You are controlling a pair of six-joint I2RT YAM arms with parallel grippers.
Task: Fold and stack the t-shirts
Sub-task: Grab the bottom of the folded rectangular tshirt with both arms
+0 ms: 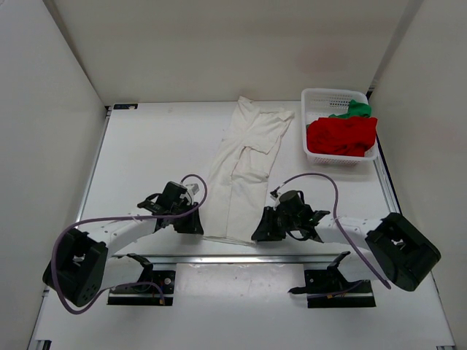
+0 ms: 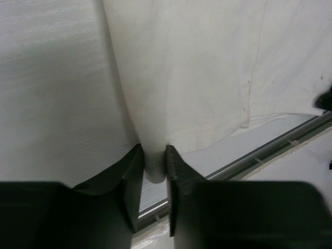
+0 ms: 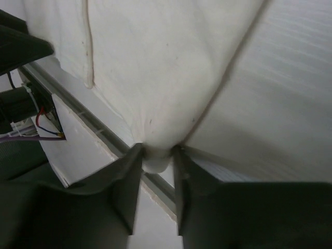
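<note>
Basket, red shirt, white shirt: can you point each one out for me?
basket (image 1: 321, 93), top view, on its far rim.
red shirt (image 1: 339, 136), top view, on the middle of the crumpled bundle inside the basket.
white shirt (image 1: 244, 164), top view, on the middle of the laid-out cloth.

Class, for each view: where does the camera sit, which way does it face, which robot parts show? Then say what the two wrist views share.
Top: above and behind the bases, facing down on the table; shows left arm, right arm, cream shirt, basket.
Left wrist: on the left arm, facing down past the left gripper, shut on the shirt.
Right wrist: on the right arm, facing down past the right gripper, likewise shut on it.
Shared: the cream shirt and the table's near edge.
</note>
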